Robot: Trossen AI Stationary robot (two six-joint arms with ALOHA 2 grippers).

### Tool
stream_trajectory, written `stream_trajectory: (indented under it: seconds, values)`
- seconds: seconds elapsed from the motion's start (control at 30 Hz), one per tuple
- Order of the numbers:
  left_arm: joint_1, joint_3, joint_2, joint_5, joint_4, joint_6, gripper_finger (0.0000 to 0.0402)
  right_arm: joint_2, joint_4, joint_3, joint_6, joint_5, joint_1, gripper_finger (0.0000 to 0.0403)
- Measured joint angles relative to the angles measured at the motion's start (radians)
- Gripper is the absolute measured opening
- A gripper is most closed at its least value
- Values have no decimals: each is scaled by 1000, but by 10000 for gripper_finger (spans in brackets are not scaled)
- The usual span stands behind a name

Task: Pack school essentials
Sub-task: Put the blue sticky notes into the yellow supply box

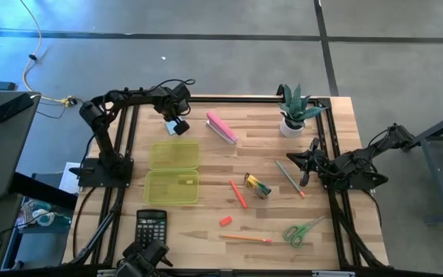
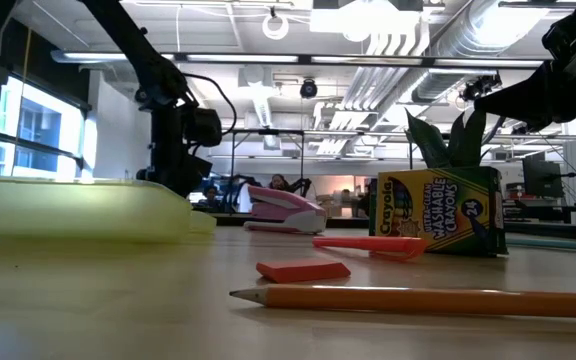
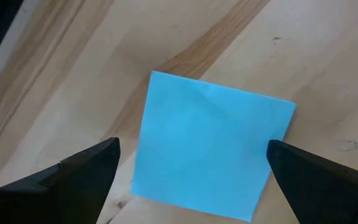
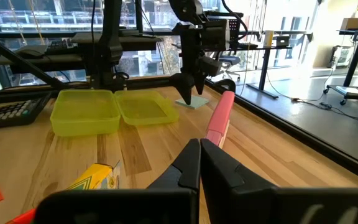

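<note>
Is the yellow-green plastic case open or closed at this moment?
Open. In the high view the yellow-green plastic case lies spread as two flat halves side by side on the wooden table, interiors up.

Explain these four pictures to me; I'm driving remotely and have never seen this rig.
Two robot arms work at a wooden table. One camera looks down from above, one sits at tabletop level, one rides on each wrist. The left gripper is open, poised over the light-blue note pad, holding nothing. The right gripper waits shut near the pencil. Also lying there: an open yellow-green case, crayon box, marker, eraser, scissors, stapler, calculator, plant.
</note>
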Motion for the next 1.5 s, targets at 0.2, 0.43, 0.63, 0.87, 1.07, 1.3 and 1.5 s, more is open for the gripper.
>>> stream_trajectory:
  seconds: [0.2, 0.43, 0.63, 0.87, 1.07, 1.3, 1.5]
  values:
    - [0, 0, 16, -1, 27, 1, 400, 0, 0, 0, 0, 0, 0, 0]
    - [17, -1, 18, 42, 25, 3, 400, 0, 0, 0, 0, 0, 0, 0]
    - [41, -2, 19, 108, 22, 35, 400, 0, 0, 0, 0, 0, 0, 0]
    - [60, -3, 21, 168, 8, 79, 400, 0, 0, 0, 0, 0, 0, 0]
    - [68, -5, 12, 213, -3, 112, 400, 0, 0, 0, 0, 0, 0, 0]
    - [56, -8, -13, 251, -42, 129, 400, 0, 0, 0, 0, 0, 0, 0]
    - [22, -8, -15, 217, -36, 140, 400, 0, 0, 0, 0, 0, 0, 0]
